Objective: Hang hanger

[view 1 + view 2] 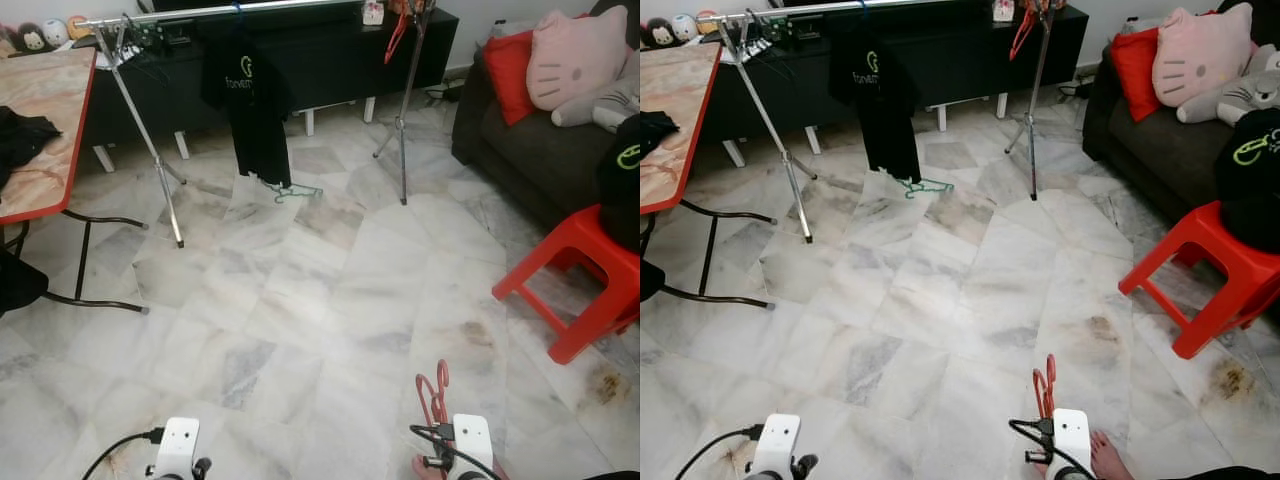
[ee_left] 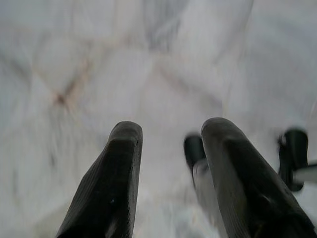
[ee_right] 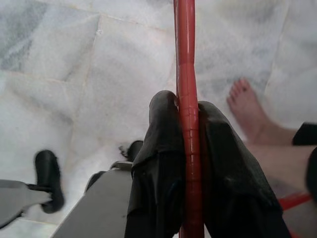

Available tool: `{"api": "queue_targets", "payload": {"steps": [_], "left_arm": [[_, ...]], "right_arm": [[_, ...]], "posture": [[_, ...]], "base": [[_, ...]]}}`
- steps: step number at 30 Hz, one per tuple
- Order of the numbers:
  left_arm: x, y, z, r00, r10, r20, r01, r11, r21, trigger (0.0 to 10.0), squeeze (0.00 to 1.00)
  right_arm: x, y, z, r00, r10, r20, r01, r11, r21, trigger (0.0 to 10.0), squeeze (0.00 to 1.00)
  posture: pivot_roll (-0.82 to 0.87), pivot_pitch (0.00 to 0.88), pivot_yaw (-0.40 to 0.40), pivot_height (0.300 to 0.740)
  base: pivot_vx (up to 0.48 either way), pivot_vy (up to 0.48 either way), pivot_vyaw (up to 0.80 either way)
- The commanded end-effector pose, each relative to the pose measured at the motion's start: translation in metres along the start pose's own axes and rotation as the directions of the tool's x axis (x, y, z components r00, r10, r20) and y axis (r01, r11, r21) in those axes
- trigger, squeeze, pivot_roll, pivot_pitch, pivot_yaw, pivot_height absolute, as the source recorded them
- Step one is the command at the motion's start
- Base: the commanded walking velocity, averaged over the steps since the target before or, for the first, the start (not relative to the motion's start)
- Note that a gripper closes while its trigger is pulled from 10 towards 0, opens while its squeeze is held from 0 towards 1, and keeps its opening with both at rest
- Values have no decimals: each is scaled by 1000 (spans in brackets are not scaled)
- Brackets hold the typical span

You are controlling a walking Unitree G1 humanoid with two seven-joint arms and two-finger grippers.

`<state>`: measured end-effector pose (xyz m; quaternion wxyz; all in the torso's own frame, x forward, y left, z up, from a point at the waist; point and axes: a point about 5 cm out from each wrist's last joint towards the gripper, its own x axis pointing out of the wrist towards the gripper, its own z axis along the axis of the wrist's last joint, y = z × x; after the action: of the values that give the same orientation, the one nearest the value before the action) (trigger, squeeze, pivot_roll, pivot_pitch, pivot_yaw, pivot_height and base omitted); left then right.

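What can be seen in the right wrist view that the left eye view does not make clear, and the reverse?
Right wrist view: the right claw is shut on the red plastic hanger, its two black fingers pressed on the bar, with a person's bare foot on the tiles beside it.

Left eye view: the silver metal clothes rack far ahead, carrying a black T-shirt; a green hanger lies beneath.

Both: the red hanger and the white marble floor.
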<state>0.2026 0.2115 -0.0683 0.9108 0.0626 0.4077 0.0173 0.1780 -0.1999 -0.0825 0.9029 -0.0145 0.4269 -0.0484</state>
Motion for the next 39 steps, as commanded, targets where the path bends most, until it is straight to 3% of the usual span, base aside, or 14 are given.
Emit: {"api": "queue_targets", "payload": {"steps": [1, 5, 7, 9, 18, 22, 24, 25, 27, 28, 32, 34, 37, 39], "left_arm": [[2, 4, 14, 999, -7, 53, 5, 999, 36, 10000, 0], [6, 5, 45, 986, -30, 164, 20, 998, 60, 10000, 0], [6, 4, 60, 974, -51, 221, 36, 997, 71, 10000, 0], [6, 3, 70, 961, -68, 267, 48, 995, 84, 10000, 0], [-3, 4, 114, 870, -190, 456, 94, 970, 225, 10000, 0], [-12, -3, 133, 799, -325, 505, 124, 912, 391, 10000, 0], [-14, -4, 135, 788, -348, 507, 128, 899, 418, 10000, 0], [-17, -7, 139, 764, -405, 503, 148, 868, 474, 10000, 0], [-28, -16, 144, 689, -573, 443, 222, 749, 624, 10000, 0], [-28, -16, 144, 689, -573, 443, 222, 749, 624, 10000, 0], [-48, -22, 155, 576, -744, 340, 273, 567, 777, 10000, 0], [-55, -22, 161, 547, -773, 321, 264, 523, 810, 10000, 0], [-63, -23, 166, 512, -817, 265, 302, 460, 835, 10000, 0], [-65, -24, 166, 502, -829, 246, 323, 443, 836, 10000, 0]], "right_arm": [[0, 0, 2, 1000, -1, 30, 1, 1000, -14, 10000, 0], [-1, -1, 6, 997, -31, 77, 32, 999, -10, 10000, 0], [6, -21, 49, 985, -46, 167, 49, 999, -14, 10000, 0], [7, -26, 67, 976, -26, 218, 39, 998, -56, 10000, 0], [4, -11, 114, 910, 244, 335, -136, 939, -315, 10000, 0], [0, -4, 122, 859, 436, 269, -256, 820, -511, 10000, 0], [-1, -3, 122, 850, 463, 251, -273, 795, -542, 10000, 0], [-2, -2, 123, 836, 502, 223, -293, 751, -592, 10000, 0], [-8, -2, 129, 789, 595, 149, -344, 630, -696, 10000, 0], [-8, -2, 129, 789, 595, 149, -344, 630, -696, 10000, 0], [-21, -2, 144, 682, 731, 17, -423, 413, -807, 10000, 0], [-28, -2, 152, 615, 787, -44, -461, 313, -830, 10000, 0], [-38, -1, 166, 547, 832, -91, -489, 229, -842, 10000, 0], [-40, -1, 169, 530, 842, -101, -499, 214, -840, 10000, 0]], "posture": [[5, 54, -17, 740], [0, 59, -18, 740], [1, 62, -17, 740], [1, 65, -17, 740], [1, 73, -16, 740], [-3, 77, -16, 740], [-3, 77, -16, 740], [-1, 79, -17, 740], [-3, 80, -17, 740], [-3, 80, -17, 740], [-3, 80, -17, 740], [-3, 80, -17, 740], [-9, 81, -19, 740], [-9, 81, -19, 740]], "base": [[0, 0, 0], [0, 0, 0], [0, 0, 0], [0, 0, 0], [0, 0, 0], [0, 0, 0], [0, 0, 0], [0, 0, 0], [0, 0, 0], [0, 0, 0], [0, 0, 0], [0, 0, 0], [0, 0, 0], [0, 0, 0]]}}
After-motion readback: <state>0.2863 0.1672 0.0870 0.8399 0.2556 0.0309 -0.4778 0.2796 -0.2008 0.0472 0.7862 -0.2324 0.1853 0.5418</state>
